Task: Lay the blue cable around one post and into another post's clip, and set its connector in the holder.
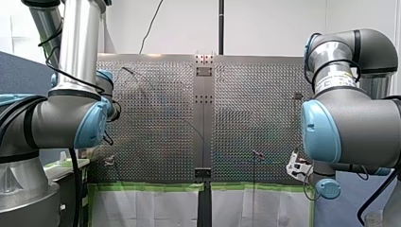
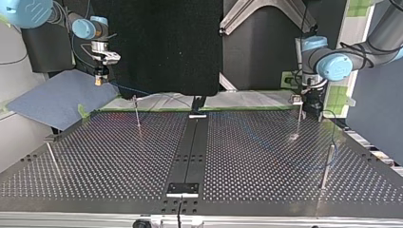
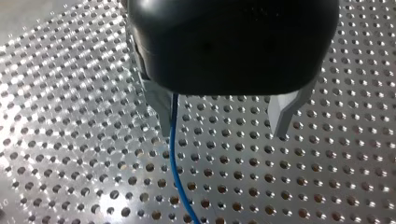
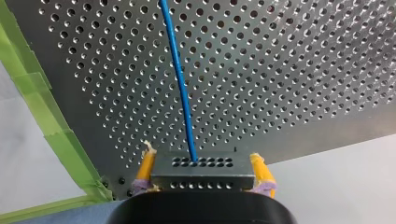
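Observation:
In the right wrist view my right gripper (image 4: 201, 179), with yellow pads, is shut on a grey perforated connector block (image 4: 201, 169). The blue cable (image 4: 180, 79) leaves that block and runs ahead over the perforated table. The top view shows this gripper (image 2: 99, 80) above the far left corner, past the table's edge. My left gripper (image 3: 223, 123) stands open over the table. The cable (image 3: 175, 163) passes between its metal fingers, close against one finger (image 3: 161, 109). In the top view it (image 2: 310, 97) hangs at the far right beside a thin post (image 2: 298, 116).
More thin posts stand in the top view at the far left (image 2: 137, 113), near right (image 2: 326, 166) and near left (image 2: 52, 159). A dark centre strip carries a bracket (image 2: 182, 188) at its near end. Green tape (image 4: 56, 135) lines the table's edge, and a blue-grey mat (image 2: 57, 97) lies beyond it.

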